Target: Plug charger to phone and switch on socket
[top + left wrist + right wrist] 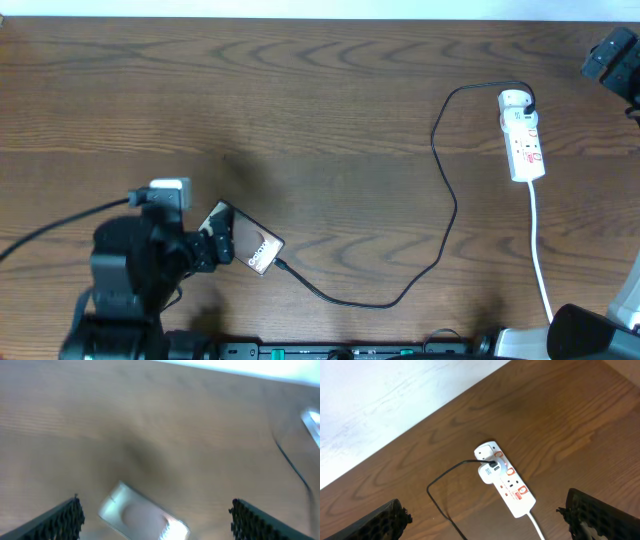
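The charger [447,205] lay across the wooden table [300,100] in the overhead view. Its thin black cable ran from the top end of the socket [523,140], looped down the middle and reached the lower right short edge of the phone [250,246]. Whether the tip was seated in the phone could not be told. The phone lay tilted near the left front of the table, screen up. The left gripper [207,246] hung over its left end, and contact could not be judged from above. The socket lay well apart at the far right, its white cord [540,260] trailing toward the front edge. The dark end of the right arm [612,55] showed near the top right corner.

The left wrist view was blurred. The left gripper [155,505] had its fingers [57,522] spread wide, with the phone [142,519] low between them and nothing held. A stretch of cable [292,466] showed at the right.

In the right wrist view the right gripper [482,505] was also spread wide and empty, above the socket [512,487]. The charger [437,491] was plugged in near the strip's rounded end.
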